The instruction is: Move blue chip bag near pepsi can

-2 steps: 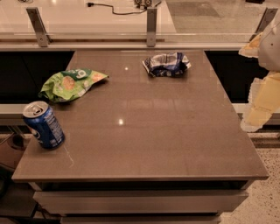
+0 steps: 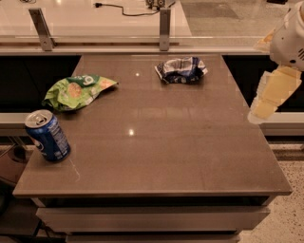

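Approach first — your gripper (image 2: 271, 95) hangs off the counter's (image 2: 190, 156) right edge, fully open — so reach the blue chip bag (image 2: 181, 70) by the far edge, then head for the pepsi can (image 2: 46, 135) at the near-left corner.

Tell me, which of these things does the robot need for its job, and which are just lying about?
For the job:
blue chip bag, at the far side of the table
pepsi can, upright at the front left corner
gripper, beside the table's right edge, touching nothing

Just lying about:
green chip bag, on the left, behind the can
cable, beyond the table
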Robot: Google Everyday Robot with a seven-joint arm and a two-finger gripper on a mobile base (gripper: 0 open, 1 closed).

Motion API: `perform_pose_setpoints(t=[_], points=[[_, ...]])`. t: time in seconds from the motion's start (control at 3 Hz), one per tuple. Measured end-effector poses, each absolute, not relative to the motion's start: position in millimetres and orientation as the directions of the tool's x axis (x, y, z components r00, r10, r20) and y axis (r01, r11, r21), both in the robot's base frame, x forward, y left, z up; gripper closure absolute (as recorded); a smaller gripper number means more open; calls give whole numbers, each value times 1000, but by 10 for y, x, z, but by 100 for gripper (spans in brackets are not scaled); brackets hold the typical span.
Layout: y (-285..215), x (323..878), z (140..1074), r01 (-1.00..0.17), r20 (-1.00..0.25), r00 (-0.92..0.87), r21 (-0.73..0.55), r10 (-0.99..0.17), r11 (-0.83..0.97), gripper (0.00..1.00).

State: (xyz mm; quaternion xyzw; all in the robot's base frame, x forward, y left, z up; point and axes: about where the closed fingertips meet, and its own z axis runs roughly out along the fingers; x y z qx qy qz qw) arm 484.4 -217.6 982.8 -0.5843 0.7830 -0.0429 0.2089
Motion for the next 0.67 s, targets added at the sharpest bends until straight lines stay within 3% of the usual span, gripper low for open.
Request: perform_pose_setpoints(t=[0.67], points=[[-2235,5714,9546,-846,-445,-279,-305,-851,437,0]])
